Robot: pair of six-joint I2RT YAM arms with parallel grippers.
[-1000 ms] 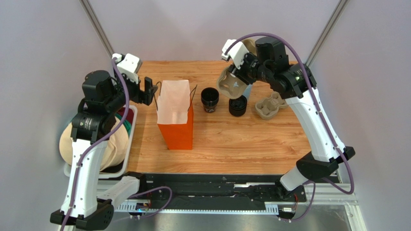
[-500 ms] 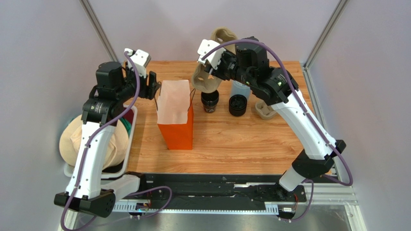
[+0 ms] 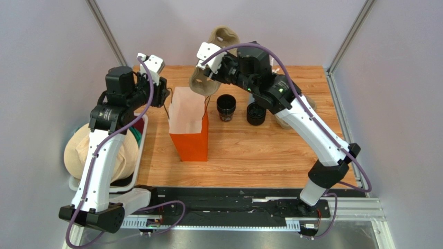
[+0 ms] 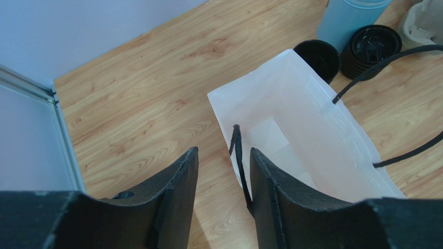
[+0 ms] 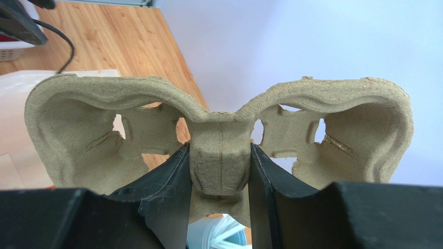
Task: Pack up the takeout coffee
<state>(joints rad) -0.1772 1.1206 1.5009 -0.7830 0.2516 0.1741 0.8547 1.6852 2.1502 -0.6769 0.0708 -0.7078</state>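
Note:
The takeout coffee cup [image 3: 226,106] stands open and dark on the wooden table, just right of the orange paper bag [image 3: 191,140]; it also shows in the left wrist view [image 4: 321,56]. My right gripper [image 3: 216,70] [image 5: 220,150] is shut on the centre post of a moulded cardboard cup tray [image 3: 207,79] [image 5: 78,135], held in the air above the bag's far edge. My left gripper [image 3: 167,96] [image 4: 224,151] is open at the bag's left rim. The bag's black handle [image 4: 237,150] hangs between its fingers, against the right one.
A stack of black lids [image 3: 256,113] [image 4: 370,44] sits right of the cup. A pale blue cup of straws [image 4: 348,18] stands behind them. A second cup tray [image 3: 285,121] lies partly behind my right arm. A white bin [image 3: 136,171] with cloth sits off the table's left edge.
My right arm has carried the cup tray left, from above the cups to above the bag's far edge. My left gripper has shifted slightly down at the bag's handle.

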